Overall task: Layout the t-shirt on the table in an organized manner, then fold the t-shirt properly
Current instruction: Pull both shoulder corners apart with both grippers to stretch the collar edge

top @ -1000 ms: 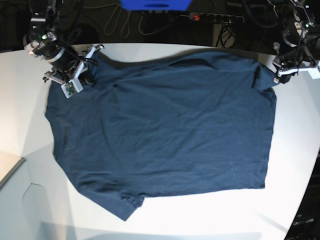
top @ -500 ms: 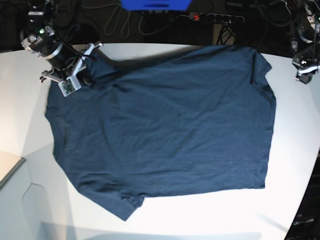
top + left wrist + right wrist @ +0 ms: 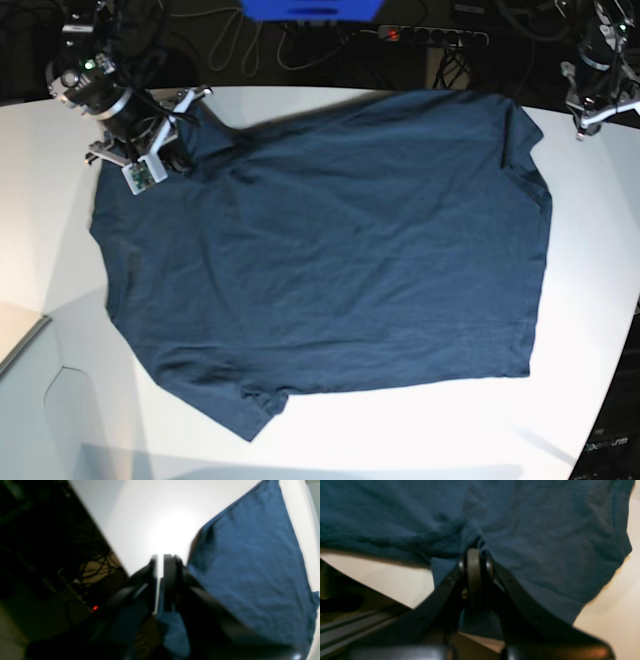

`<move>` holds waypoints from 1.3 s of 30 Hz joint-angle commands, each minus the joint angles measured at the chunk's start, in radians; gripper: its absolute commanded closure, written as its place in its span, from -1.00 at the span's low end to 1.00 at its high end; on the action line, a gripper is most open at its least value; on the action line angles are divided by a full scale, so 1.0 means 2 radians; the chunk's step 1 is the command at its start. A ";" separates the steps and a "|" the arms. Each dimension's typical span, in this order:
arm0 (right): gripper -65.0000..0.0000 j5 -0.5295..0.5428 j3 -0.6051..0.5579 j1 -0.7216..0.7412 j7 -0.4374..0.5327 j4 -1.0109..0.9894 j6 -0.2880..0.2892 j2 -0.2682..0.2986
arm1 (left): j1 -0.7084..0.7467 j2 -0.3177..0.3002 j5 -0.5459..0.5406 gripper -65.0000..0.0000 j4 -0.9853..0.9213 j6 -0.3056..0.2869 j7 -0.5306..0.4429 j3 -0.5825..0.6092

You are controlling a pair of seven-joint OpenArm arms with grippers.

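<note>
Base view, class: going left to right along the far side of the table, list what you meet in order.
Right end effector pinching the t-shirt's corner → t-shirt → bare table → left end effector, clear of the cloth.

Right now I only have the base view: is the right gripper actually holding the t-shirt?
Observer: Yes. In the right wrist view the right gripper is shut on a bunched fold of the t-shirt.
Operator: And the left one?
Observer: The left wrist view shows the left gripper holding nothing, with a thin slit between its jaws.
Operator: Is it over cloth?
Observer: In that view its tips show against bare table, with the t-shirt's edge just beside them.
</note>
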 commanded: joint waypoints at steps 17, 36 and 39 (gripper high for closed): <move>1.00 0.006 0.001 -0.040 0.011 0.009 0.000 0.004 | -0.014 -0.003 -0.002 0.40 -0.043 0.001 -0.007 0.041; 1.00 0.005 0.001 -0.038 0.011 0.009 0.000 0.004 | -0.061 -0.002 0.065 0.42 -0.102 -0.003 -0.007 0.060; 1.00 0.005 0.001 -0.037 0.011 0.009 0.000 0.004 | -0.063 -0.002 0.075 0.67 -0.102 -0.003 -0.007 0.060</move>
